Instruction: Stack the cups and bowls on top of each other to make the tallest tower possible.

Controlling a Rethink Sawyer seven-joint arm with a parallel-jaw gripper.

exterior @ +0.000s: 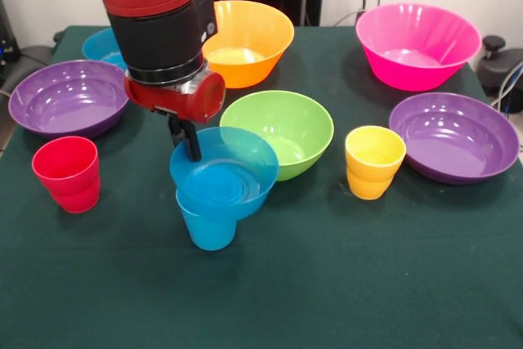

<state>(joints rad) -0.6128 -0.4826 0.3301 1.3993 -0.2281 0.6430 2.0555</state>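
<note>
A small blue bowl [227,174] rests tilted on top of the upright blue cup [207,225] near the table's middle front. My gripper [185,138] comes down at the bowl's far left rim, and its dark fingers [193,143] are shut on that rim. The red cup [67,174] stands at the left and the yellow cup [373,161] at the right, both upright and empty. A lime green bowl [283,131] sits just behind the blue bowl, close to it.
An orange bowl [250,42] and a pink bowl [417,45] sit at the back. Purple bowls lie at the left [69,97] and right [454,136]. Another blue bowl [101,45] peeks out behind the arm. A dark green cloth [343,284] covers the table.
</note>
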